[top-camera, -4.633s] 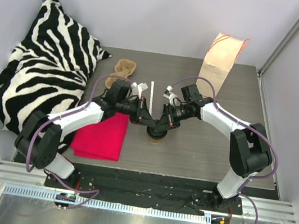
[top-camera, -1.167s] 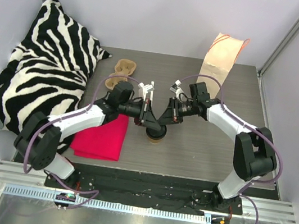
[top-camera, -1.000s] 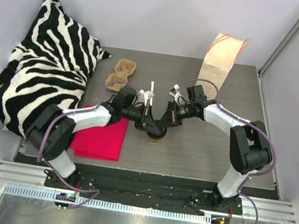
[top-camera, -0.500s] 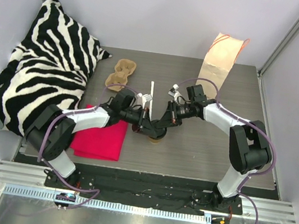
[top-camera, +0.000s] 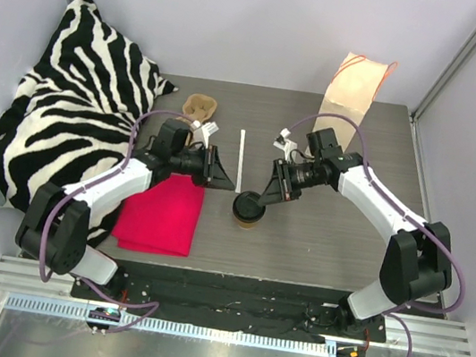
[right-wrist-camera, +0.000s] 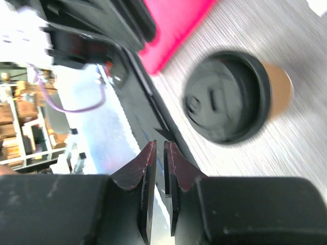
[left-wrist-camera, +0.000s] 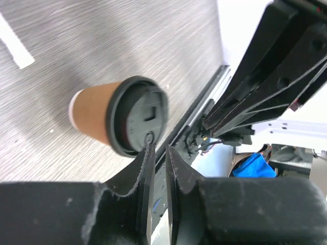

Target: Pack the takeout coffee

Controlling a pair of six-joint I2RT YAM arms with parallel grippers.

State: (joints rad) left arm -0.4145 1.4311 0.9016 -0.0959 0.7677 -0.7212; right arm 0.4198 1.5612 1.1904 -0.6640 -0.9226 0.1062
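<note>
The takeout coffee (top-camera: 248,209) stands upright mid-table, a brown paper cup with its black lid (top-camera: 248,205) on. My left gripper (top-camera: 218,170) hangs a short way to its left and behind, apart from it. My right gripper (top-camera: 270,192) hovers just behind and right of it, also apart. The left wrist view shows the cup (left-wrist-camera: 92,118) and lid (left-wrist-camera: 139,115) beyond my gripper (left-wrist-camera: 159,148); its jaws stand a narrow slit apart, empty. The right wrist view looks down on the lid (right-wrist-camera: 225,97); that gripper (right-wrist-camera: 159,144) is likewise slightly open and empty.
A tall kraft paper bag (top-camera: 351,92) stands at the back right. The tan pulp carrier (top-camera: 196,109) lies at the back left, a white stick (top-camera: 241,161) behind the cup. A red cloth (top-camera: 163,214) lies left of the cup, beside a zebra pillow (top-camera: 77,108).
Both grippers were shut together right over the cup's lid; now each has drawn back, left arm leftward, right arm rightward, jaws parted slightly. The lidded cup stays in place.
</note>
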